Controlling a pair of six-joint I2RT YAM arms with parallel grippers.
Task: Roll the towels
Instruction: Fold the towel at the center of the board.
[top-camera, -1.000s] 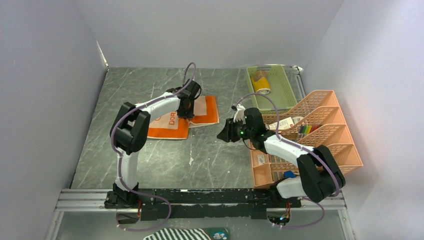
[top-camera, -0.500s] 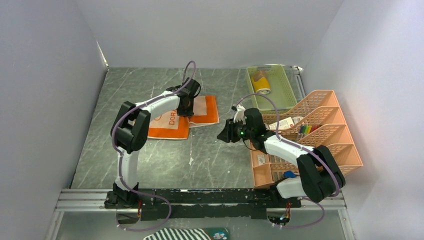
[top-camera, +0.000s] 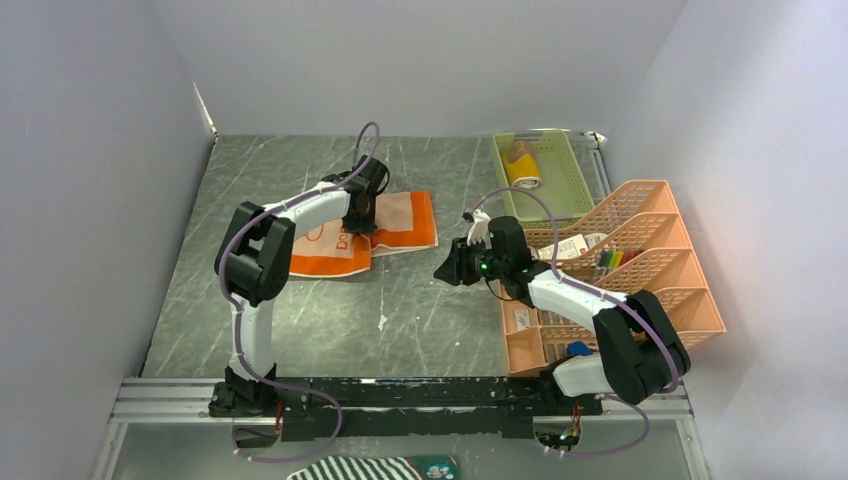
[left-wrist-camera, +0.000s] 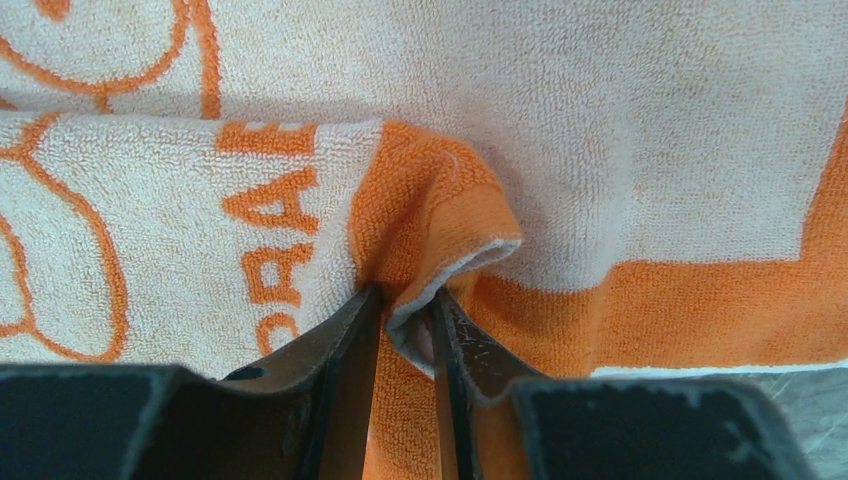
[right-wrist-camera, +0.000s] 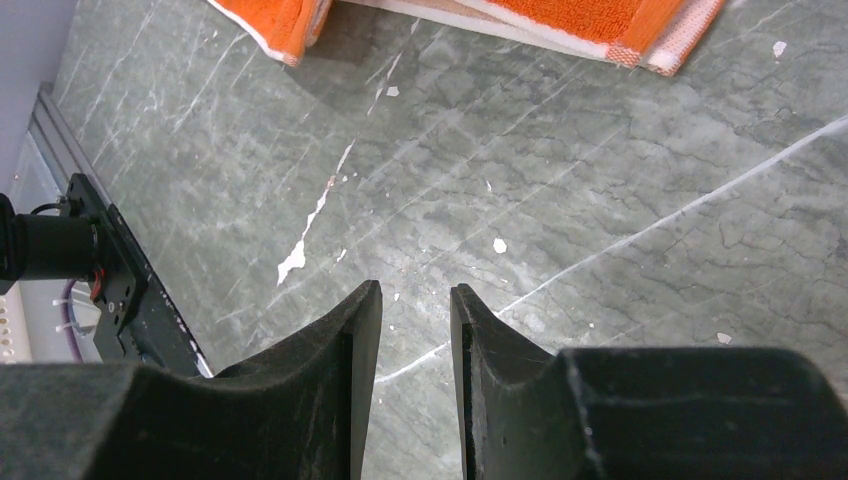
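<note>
Left wrist: left hand parted around a fold of one orange towel; right hand narrowly parted

Bright even light, soft shadows, sharp focus

A grey stone-look table has plain white walls behind it and on both its sides.
</note>
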